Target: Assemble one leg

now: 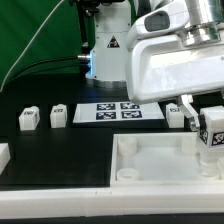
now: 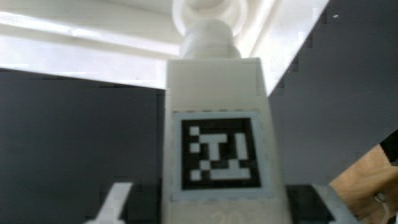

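Observation:
My gripper [image 1: 209, 126] is shut on a white leg [image 1: 209, 140] with a black-and-white tag and holds it upright over the near right corner of the large white tray-like piece [image 1: 150, 160]. In the wrist view the leg [image 2: 217, 120] fills the middle, tag facing the camera, its far end over the tray's rim [image 2: 107, 45]. The gripper [image 2: 217, 205] grips its near end, one finger [image 2: 121, 200] on each side. Three more legs stand on the black table: two at the exterior view's left [image 1: 28, 119], [image 1: 57, 115], one by the gripper [image 1: 176, 115].
The marker board [image 1: 116, 112] lies flat behind the tray. A white block [image 1: 3, 155] sits at the exterior view's left edge. A white stand with a warning label [image 1: 108, 50] is at the back, before a green backdrop.

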### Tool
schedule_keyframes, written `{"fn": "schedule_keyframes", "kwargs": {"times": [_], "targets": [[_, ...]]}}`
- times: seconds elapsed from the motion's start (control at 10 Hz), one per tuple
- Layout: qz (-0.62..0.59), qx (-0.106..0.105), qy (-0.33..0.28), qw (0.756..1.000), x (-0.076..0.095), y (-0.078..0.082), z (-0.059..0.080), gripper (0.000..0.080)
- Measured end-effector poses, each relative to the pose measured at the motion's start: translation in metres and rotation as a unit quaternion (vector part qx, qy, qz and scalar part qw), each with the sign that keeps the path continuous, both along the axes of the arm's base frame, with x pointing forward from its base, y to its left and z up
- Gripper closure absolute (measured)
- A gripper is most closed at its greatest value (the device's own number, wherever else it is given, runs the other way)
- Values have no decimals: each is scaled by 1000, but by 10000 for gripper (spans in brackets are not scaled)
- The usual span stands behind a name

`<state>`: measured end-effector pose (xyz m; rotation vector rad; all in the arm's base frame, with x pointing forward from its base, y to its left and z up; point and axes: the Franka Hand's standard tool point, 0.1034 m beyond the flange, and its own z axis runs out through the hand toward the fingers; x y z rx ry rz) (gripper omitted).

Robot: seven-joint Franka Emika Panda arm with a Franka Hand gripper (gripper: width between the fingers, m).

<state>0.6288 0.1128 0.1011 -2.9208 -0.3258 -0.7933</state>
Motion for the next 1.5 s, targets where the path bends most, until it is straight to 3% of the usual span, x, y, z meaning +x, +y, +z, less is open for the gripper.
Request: {"fn": "schedule_keyframes", "kwargs": {"times": [0.8,1.5], "targets": [[1,1,5,1000,-7,3,-19,506],[-6,4,-37,999,-7,1,-19,505]]}}
